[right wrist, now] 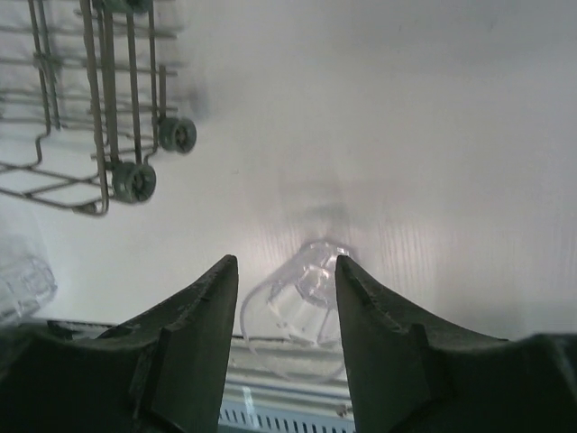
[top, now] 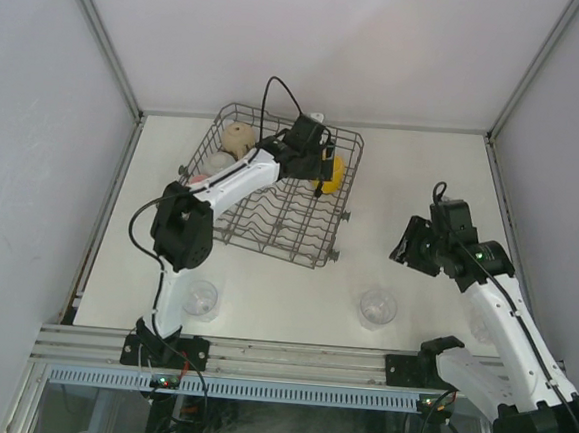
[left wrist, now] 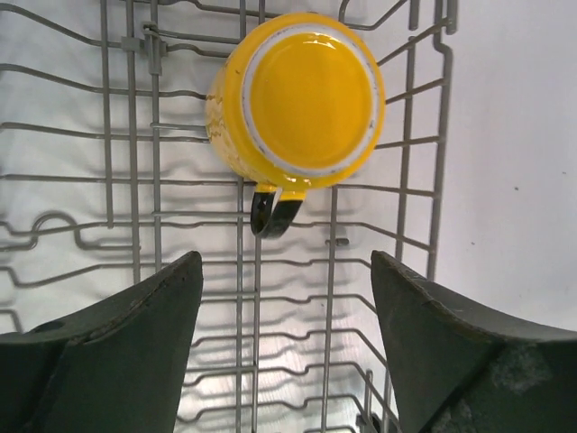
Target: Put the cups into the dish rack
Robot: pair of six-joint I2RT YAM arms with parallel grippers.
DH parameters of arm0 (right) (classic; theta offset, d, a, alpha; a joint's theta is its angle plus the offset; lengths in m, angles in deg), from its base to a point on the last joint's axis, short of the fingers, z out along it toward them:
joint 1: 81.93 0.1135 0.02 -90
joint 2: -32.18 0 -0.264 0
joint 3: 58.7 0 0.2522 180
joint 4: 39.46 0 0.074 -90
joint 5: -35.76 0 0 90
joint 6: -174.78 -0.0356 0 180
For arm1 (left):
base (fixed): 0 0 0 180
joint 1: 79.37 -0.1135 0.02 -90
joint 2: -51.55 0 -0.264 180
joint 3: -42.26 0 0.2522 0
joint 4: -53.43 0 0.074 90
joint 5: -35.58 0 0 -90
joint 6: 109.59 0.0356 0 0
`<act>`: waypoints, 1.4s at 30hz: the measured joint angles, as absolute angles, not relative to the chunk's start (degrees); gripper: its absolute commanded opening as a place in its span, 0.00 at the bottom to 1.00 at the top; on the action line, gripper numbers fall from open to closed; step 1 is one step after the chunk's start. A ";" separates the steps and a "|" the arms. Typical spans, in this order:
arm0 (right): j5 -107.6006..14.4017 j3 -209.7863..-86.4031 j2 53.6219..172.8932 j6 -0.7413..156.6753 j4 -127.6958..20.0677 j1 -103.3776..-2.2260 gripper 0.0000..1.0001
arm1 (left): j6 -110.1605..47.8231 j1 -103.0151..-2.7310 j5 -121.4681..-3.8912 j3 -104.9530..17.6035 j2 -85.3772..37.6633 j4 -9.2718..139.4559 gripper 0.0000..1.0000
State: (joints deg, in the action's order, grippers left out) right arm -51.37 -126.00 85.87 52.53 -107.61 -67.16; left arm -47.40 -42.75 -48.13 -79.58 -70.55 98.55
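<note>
Finding the dish rack point(top: 273, 237) toward the far left of the surface point(top: 423, 177): a dark-grey wire basket with rows of upright tines and small wheels point(right wrist: 135, 181) along one side.

Counting four cups inside it:
- a yellow mug point(left wrist: 306, 95) by the far right corner
- a tan mug point(top: 239, 137) by the far left corner
- a white mug point(top: 221, 161) just nearer than the tan one
- a pink tumbler point(top: 196, 177) at the left wall, mostly hidden behind the left arm point(top: 234, 179)

Seeing the yellow mug sitting mouth-down on the wires. Showing a flat glossy base ringed in white, speckled wear on its side, and a dark handle point(left wrist: 270, 210) pointing toward the left wrist camera.

Catching the left pincer point(left wrist: 286, 271) hovering over the rack just beside that mug. Released, jaws spread wide, gripping nothing, with only rack wire showing between the fingers point(left wrist: 135, 347).

Spotting more cups waiting outside the rack on the near part of the surface. Noting a clear glass tumbler point(top: 201, 298) by the left arm's base and a second clear glass tumbler point(top: 378, 307) near the middle, well apart from each other.

Finding the right pincer point(right wrist: 287, 263) hanging over bare surface to the right of the rack. Jaws parted and empty, with the second clear glass tumbler glinting beyond the gap, apart from both fingers.
</note>
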 measured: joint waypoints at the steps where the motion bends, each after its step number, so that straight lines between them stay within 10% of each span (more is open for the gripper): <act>1: -51.85 -126.00 85.21 52.29 -108.88 -65.94 0.48 | -47.40 -42.75 -48.13 -79.14 -69.33 98.86 0.79; 23: -57.14 -111.07 75.95 38.83 -119.13 -51.06 0.43 | -50.68 -42.75 -55.61 -70.77 -38.16 106.27 0.79; 35: -58.51 -109.50 83.05 36.03 -114.54 -49.39 0.00 | -53.81 -42.75 -61.82 -62.38 -31.23 106.68 0.81; 42: -57.86 -111.40 83.81 36.64 -114.34 -50.16 0.00 | -56.60 -43.60 -69.16 -58.16 -29.53 103.16 0.87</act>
State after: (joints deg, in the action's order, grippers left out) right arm -57.86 -111.40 83.81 36.64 -114.34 -50.16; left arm -56.60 -43.60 -69.16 -58.16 -29.53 103.16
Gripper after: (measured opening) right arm 0.026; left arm 0.825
